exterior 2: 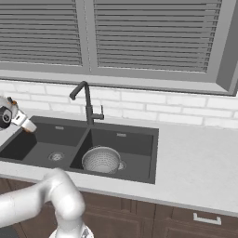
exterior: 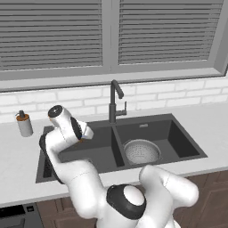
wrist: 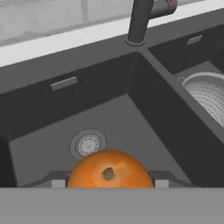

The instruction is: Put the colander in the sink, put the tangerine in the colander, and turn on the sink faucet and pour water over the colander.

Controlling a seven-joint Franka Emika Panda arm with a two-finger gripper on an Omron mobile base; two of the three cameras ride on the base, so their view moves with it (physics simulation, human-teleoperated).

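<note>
Wide window (exterior: 111,35) with grey frame and closed horizontal slat blinds (exterior 2: 148,32) across the back wall. White brick backsplash (exterior: 178,95) below the sill. Light grey countertop (exterior 2: 195,162), dark brown wood cabinets (exterior 2: 186,218) under it, one with a silver handle (exterior 2: 207,217). Grey soap dispenser (exterior: 24,124) stands on the counter at left.

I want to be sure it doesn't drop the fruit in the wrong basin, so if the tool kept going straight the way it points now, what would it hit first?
Probably the floor of the empty basin of the sink, near its round drain. The tool holds the tangerine above that basin; the colander sits in the other basin. Depth is uncertain.
</note>
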